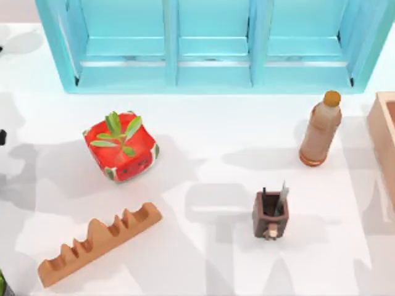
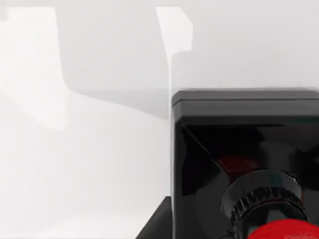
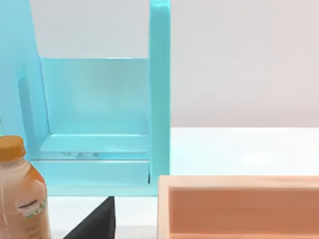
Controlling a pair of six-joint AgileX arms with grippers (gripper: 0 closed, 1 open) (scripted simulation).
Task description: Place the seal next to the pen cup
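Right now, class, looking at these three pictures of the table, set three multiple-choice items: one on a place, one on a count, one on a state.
1. Where does the pen cup stand in the top view?
A. beside the plant pot
B. on the table's right half, nearer the front than the bottle
C. inside the blue shelf

2. How many open compartments does the blue shelf show in the top view?
A. one
B. three
C. five

3. How does the bottle stand?
A. upright with its cap on
B. lying on its side
C. upright without a cap

Answers:
1 B: the cup sits right of centre, below the bottle in the top view, far from the plant pot.
2 B: two uprights split the shelf into three bays.
3 A: it stands on its base, orange cap on top.
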